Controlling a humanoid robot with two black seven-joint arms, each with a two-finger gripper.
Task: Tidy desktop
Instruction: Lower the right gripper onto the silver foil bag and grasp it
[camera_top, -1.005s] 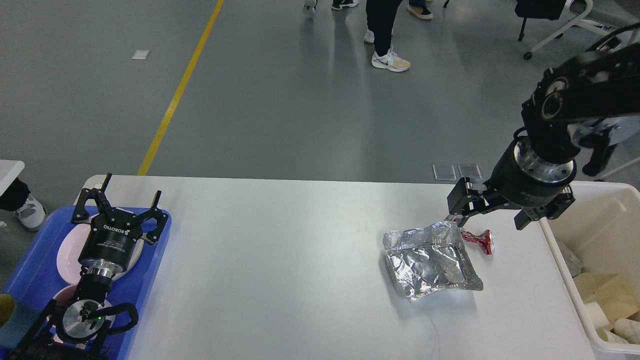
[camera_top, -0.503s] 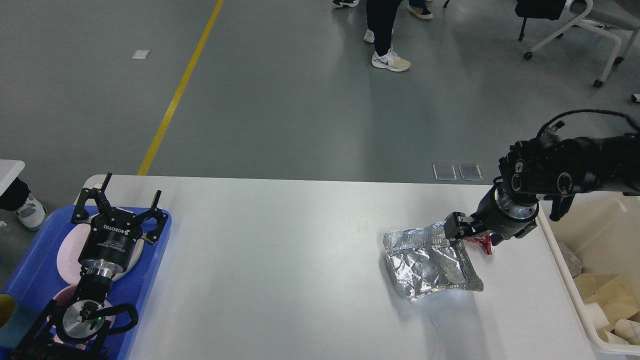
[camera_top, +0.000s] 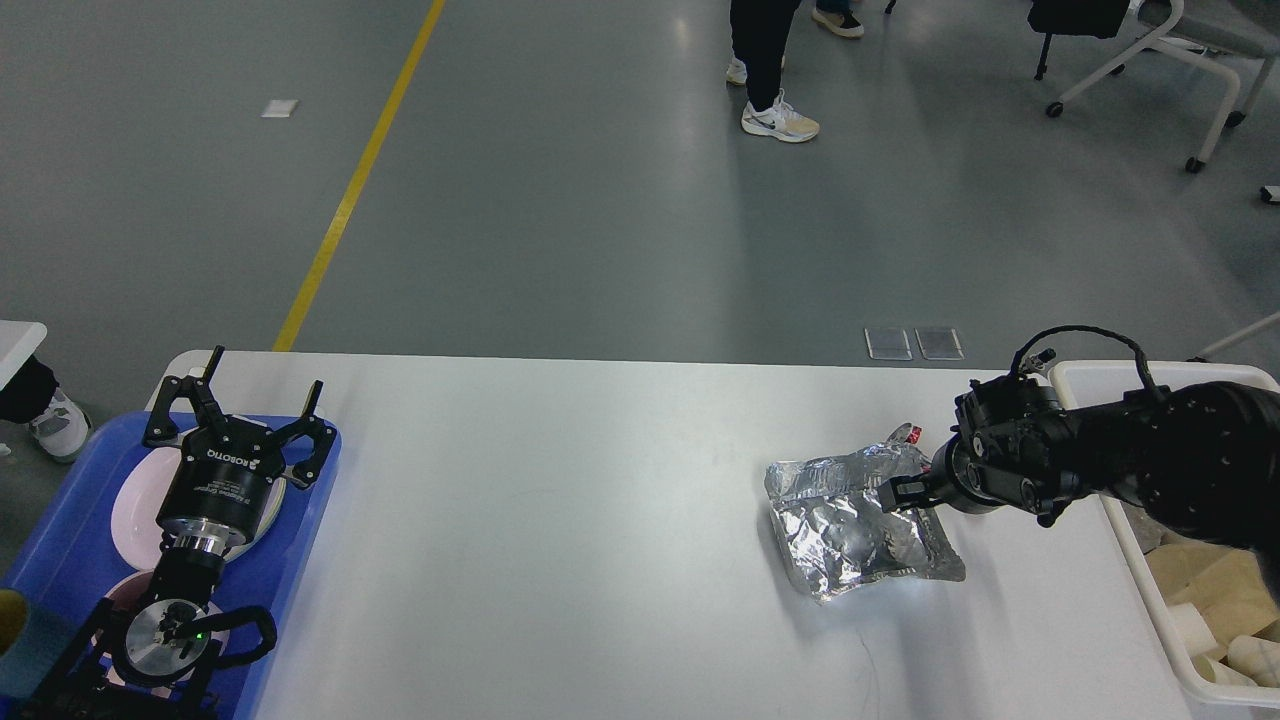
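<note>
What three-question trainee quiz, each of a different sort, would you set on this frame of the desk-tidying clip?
1. True or false: the left hand hovers open above the blue tray.
2. Multiple choice: the silver foil bag lies on A) the tray, B) the desktop, C) the white bin.
3. Fill in: the right hand sits at the bag's ____ edge, as seen from the head.

Key: 1 true; 2 B; 3 right. Whether the right hand has closed on the bag cannot be told; it is seen small and dark.
</note>
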